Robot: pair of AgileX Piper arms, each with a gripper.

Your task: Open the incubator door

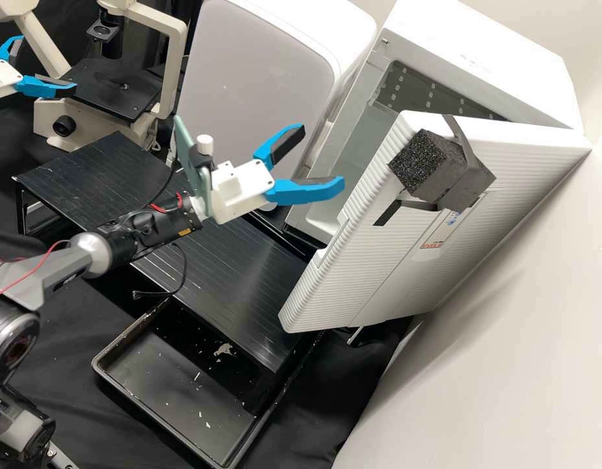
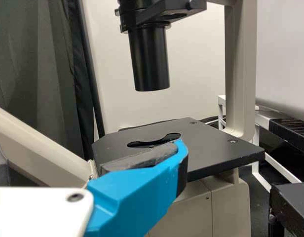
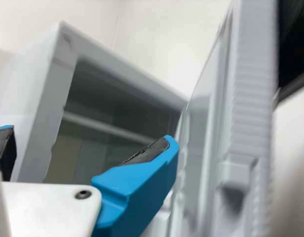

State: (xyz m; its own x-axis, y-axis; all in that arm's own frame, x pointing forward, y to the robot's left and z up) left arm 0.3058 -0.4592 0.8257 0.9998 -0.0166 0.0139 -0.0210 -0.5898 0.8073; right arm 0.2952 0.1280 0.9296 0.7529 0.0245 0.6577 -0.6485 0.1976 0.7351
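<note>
In the high view the white incubator [image 1: 503, 58] has its ribbed door [image 1: 359, 260] swung partly outward, showing the grey interior. My right gripper [image 1: 321, 155] is open beside the gap between cabinet and door edge, holding nothing. In the right wrist view the open right gripper [image 3: 94, 135] has the incubator cavity [image 3: 107, 108] beyond it and the door [image 3: 250, 118] standing beside one finger; contact cannot be told. At the high view's upper left, my left gripper [image 1: 47, 64] stands open near the microscope. In the left wrist view the left gripper [image 2: 92, 155] has the microscope stage [image 2: 216, 148] behind it.
A dark foam block [image 1: 431, 166] is strapped on the door's outer face. A microscope [image 1: 112, 85], a light-coloured rounded device [image 1: 249, 85], a black slatted table [image 1: 229, 280] and a black tray [image 1: 177, 378] occupy the bench area. A pale wall [image 1: 496, 378] flanks the door.
</note>
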